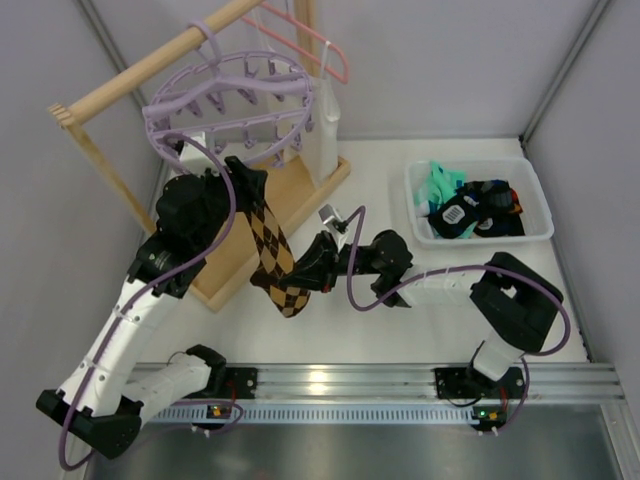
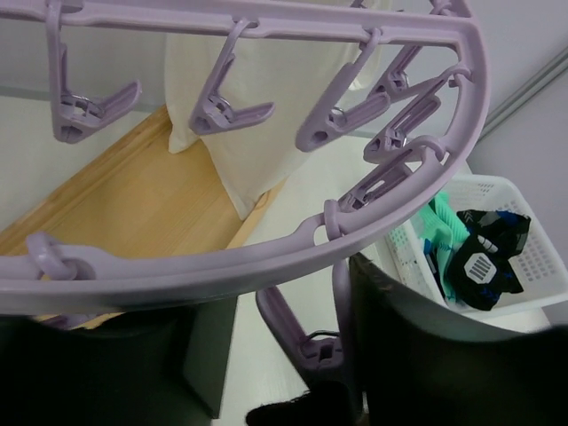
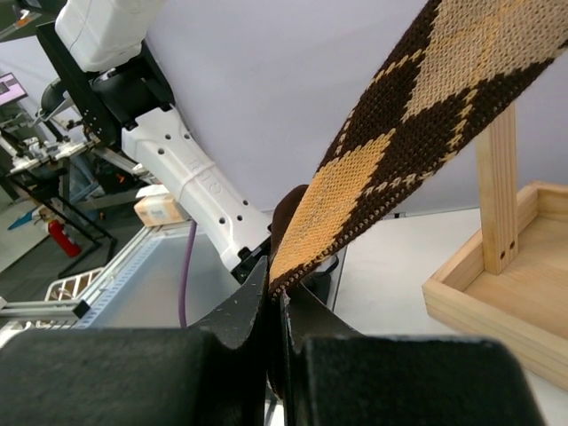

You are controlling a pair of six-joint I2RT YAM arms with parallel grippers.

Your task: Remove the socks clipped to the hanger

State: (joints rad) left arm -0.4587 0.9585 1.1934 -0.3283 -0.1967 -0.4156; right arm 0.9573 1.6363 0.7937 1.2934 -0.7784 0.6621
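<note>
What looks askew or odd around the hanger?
The brown checked sock slants diagonally off the lavender hanger instead of hanging straight, because the right gripper is shut on its lower end. Nothing spilled or damaged.

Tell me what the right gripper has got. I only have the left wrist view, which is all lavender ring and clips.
Observer: The right gripper is shut on the lower end of the brown checked sock.
Operator: Say where the sock's top end goes.
Observer: It runs up to the near edge of the lavender hanger, right beside the left gripper.
Operator: Report any other socks on the ring.
Observer: None show from above. The other clips hang bare.
</note>
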